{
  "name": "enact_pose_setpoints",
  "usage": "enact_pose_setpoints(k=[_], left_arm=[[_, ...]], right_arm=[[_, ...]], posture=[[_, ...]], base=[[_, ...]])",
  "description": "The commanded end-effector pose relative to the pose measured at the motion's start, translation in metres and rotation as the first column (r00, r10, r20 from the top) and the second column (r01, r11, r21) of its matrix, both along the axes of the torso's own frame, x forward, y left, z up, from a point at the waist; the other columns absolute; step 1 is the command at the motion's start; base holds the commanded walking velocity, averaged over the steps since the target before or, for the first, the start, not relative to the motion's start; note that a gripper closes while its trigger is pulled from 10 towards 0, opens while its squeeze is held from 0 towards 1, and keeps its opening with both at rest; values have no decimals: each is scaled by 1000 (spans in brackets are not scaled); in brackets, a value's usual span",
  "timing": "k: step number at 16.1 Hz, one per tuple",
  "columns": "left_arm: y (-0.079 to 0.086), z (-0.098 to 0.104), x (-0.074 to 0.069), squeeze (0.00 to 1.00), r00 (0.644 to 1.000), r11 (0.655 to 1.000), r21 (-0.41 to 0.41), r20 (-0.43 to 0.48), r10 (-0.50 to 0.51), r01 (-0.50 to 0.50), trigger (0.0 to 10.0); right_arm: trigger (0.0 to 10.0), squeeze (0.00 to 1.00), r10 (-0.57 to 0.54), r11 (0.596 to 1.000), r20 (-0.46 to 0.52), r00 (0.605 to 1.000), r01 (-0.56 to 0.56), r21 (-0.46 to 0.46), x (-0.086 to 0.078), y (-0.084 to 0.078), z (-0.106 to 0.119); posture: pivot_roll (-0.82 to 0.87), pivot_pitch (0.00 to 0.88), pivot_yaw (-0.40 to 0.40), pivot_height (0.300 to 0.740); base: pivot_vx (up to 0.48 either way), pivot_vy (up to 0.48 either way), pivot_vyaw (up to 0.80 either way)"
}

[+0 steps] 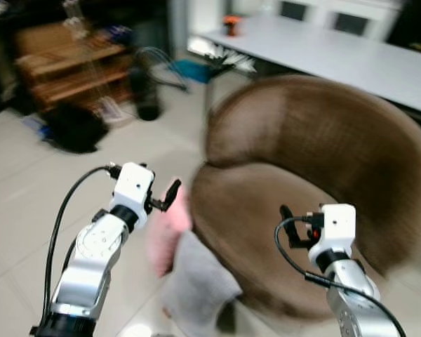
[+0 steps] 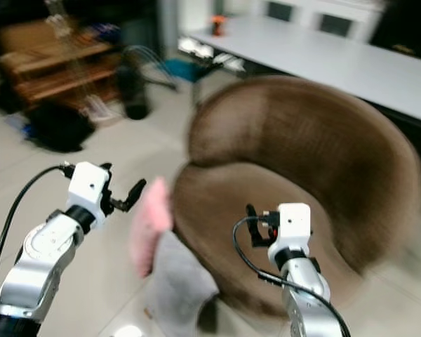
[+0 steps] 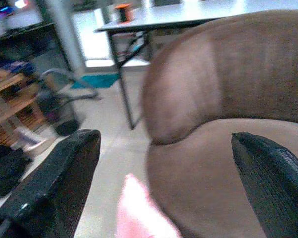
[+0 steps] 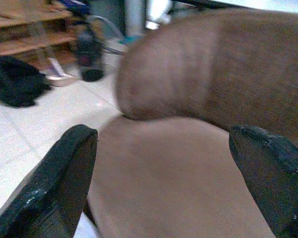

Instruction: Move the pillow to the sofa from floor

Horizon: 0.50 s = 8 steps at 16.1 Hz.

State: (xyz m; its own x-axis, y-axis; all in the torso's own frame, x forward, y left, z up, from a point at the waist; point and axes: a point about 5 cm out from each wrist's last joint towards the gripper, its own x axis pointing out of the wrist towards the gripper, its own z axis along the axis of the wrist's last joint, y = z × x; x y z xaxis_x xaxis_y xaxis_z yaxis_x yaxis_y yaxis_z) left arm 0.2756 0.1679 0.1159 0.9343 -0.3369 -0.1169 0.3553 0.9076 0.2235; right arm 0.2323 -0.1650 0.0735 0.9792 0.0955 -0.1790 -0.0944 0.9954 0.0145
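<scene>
A pink pillow stands on the tiled floor, leaning against the left front of a round brown sofa chair. A grey cushion lies just in front of it. My left gripper is raised over the pillow's top edge, open and holding nothing; the left wrist view has the pillow low between its fingers. My right gripper hovers open over the sofa seat, also holding nothing. The head views are blurred.
A long white table with an orange object stands behind the sofa. At the back left are a wooden shelf, a black bag on the floor and a dark standing appliance. Bare tiles lie to my left.
</scene>
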Motion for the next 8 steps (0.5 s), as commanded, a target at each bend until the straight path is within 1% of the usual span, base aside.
enact_pose_setpoints(k=[1, 2, 3, 4, 5, 6, 7, 8], left_arm=[[5, 0, 1, 0, 1000, 1000, 13, 1, 14, -14, 10000], [5, 0, 2, 0, 1000, 1000, 12, 2, 14, -15, 10000], [6, 0, 1, 0, 1000, 1000, 8, 3, 23, -23, 10000], [6, -2, 0, 0, 1000, 1000, 9, -6, 29, -29, 10000], [6, -5, 0, 0, 999, 999, 29, -23, 28, -28, 10000], [6, -6, -1, 0, 999, 999, 37, -24, 21, -20, 10000], [5, -7, -1, 0, 1000, 999, 39, -23, 17, -16, 10000], [6, -10, -2, 0, 1000, 999, 41, -26, 7, -6, 10000]], right_arm=[[10000, 0, 34, 999, 9, 999, -34, 10, 1, 6, 0], [10000, 0, 46, 999, 11, 999, -46, 2, 1, 7, 0], [10000, 0, 49, 999, 17, 999, -48, -13, 0, 7, 0], [10000, 0, 37, 999, 24, 999, -37, 5, 0, 6, 0], [10000, 0, 24, 998, 15, 1000, -25, 63, -1, 6, -1], [10000, 0, 32, 996, 10, 999, -33, 78, -1, 5, -1], [10000, 0, 40, 996, 11, 999, -41, 83, -2, 5, -1], [10000, 0, 29, 998, -18, 999, -28, 59, -3, 4, -5]], posture=[[129, 25, -68, 735], [130, 26, -68, 735], [132, 26, -69, 735], [131, 26, -69, 735], [131, 28, -70, 735], [130, 29, -70, 735], [130, 29, -70, 735], [127, 29, -70, 731]], base=[[401, 0, 0], [394, 0, 0], [0, 0, 800], [0, 0, 800], [0, 0, 0], [0, 0, 0], [0, 0, 0], [0, 0, 0]])
